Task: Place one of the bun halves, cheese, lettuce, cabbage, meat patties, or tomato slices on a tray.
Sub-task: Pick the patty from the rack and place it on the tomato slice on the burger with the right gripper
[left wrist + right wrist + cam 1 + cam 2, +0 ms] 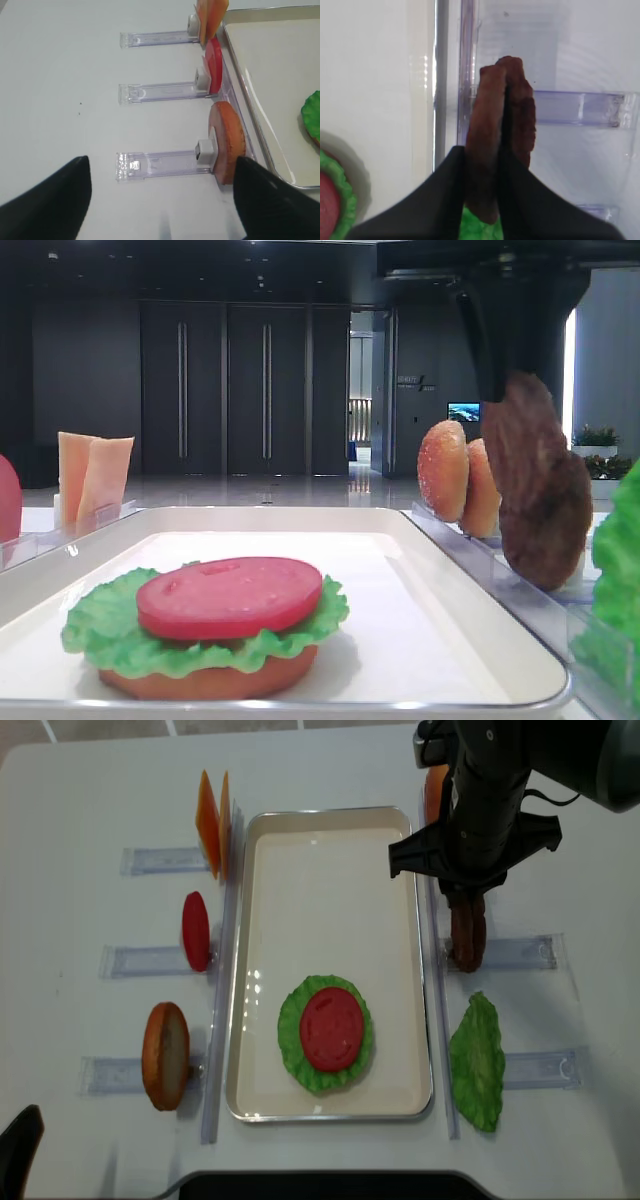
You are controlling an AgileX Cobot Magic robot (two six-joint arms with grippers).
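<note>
Meat patties [502, 135] are standing on edge in their rack, the right gripper [501, 195] clamping narrowly around one patty.

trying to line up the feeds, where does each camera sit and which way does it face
Exterior high: low at the tray's near end, facing along it; right arm top right.
Right wrist: looks down past black fingers shut on one meat patty.
Left wrist: looks down at the left racks; open fingers show.
Realsense: overhead; right arm visible.
Shared: the tomato slice on lettuce.
</note>
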